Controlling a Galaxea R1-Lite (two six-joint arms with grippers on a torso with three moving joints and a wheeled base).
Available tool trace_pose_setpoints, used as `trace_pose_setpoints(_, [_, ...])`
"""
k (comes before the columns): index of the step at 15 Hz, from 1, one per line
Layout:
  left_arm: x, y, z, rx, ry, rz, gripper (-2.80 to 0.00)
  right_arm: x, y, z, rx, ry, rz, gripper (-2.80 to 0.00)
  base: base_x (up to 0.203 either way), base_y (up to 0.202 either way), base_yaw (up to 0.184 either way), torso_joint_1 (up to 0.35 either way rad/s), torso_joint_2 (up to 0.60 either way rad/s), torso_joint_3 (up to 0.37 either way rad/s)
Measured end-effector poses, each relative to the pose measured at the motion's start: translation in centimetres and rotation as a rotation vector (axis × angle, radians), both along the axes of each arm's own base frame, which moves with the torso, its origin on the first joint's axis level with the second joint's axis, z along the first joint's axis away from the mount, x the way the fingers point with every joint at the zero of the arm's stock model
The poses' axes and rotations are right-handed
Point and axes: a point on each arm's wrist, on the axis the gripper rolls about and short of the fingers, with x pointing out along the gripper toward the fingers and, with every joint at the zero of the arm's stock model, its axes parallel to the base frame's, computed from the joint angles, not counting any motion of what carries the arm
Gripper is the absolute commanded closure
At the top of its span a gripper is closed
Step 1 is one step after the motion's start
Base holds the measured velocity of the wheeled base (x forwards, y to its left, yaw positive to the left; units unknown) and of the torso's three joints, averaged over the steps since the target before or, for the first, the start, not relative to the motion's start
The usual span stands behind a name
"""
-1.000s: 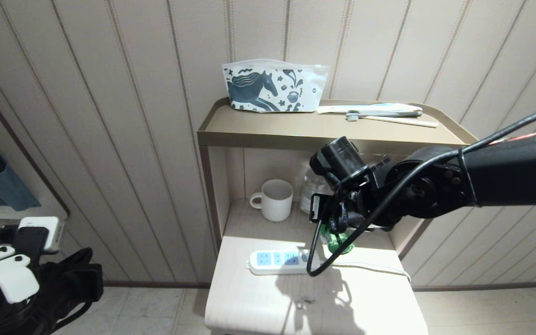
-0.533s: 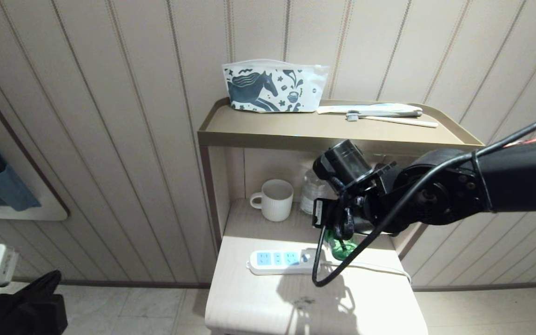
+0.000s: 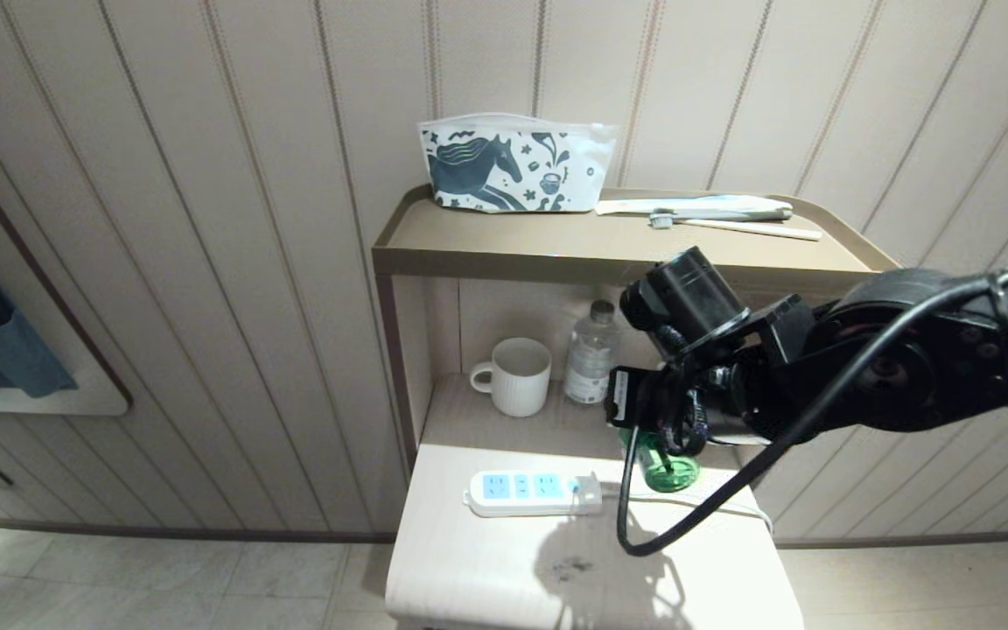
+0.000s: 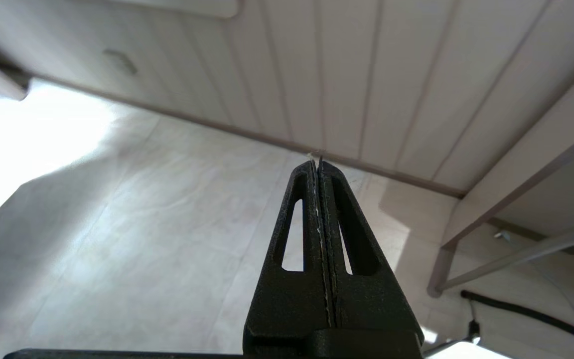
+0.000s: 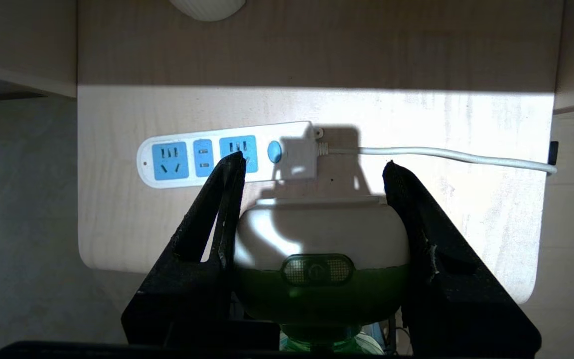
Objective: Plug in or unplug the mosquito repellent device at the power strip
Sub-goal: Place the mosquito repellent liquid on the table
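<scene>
My right pincer (image 5: 312, 169) clamps the white-and-green plastic mosquito repellent device (image 5: 321, 259) across its rigid head: light, smooth, likely slippery.

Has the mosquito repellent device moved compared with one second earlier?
Yes. Held by the right gripper, the mosquito repellent device has shifted rightward, away from the power strip, which stayed put.

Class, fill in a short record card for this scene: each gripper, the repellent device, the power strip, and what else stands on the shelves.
right gripper: closed on the mosquito repellent device, held above the shelf
left gripper: shut, empty, pointing at the floor
power strip: flat on the lower shelf, nothing plugged in
lower shelf, back: white mug, water bottle
top shelf: horse-print pouch, toothbrush
</scene>
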Motion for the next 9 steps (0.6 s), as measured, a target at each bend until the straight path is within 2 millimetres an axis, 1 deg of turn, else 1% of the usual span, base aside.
trace_pose_setpoints(2, [-2.3, 0.6, -0.7, 0.007, 0.007, 0.034, 0.00, -0.5, -0.4, 0.4, 0.004, -0.009, -0.003, 0.00, 0.000, 0.000, 0.000, 0.000, 0.00, 0.000])
trace_pose_setpoints(3, [-3.1, 0.9, -1.2, 0.009, 0.015, 0.063, 0.00, -0.8, -0.7, 0.5, 0.005, -0.013, -0.005, 0.00, 0.000, 0.000, 0.000, 0.000, 0.00, 0.000])
trace_pose_setpoints(4, [-3.5, 1.0, -1.5, 0.010, -0.001, 0.079, 0.00, -1.1, -0.9, 0.7, 0.003, -0.018, -0.011, 0.00, 0.000, 0.000, 0.000, 0.000, 0.00, 0.000])
trace_pose_setpoints(6, [-3.8, 1.0, -1.3, 0.025, -0.051, 0.093, 0.00, -1.6, -1.4, 1.0, 0.002, -0.029, -0.022, 0.00, 0.000, 0.000, 0.000, 0.000, 0.00, 0.000])
trace_pose_setpoints(9, [-4.4, 0.8, -1.6, 0.082, -0.049, 0.191, 0.00, -1.9, -2.0, 1.6, 0.013, -0.044, -0.032, 0.00, 0.000, 0.000, 0.000, 0.000, 0.00, 0.000])
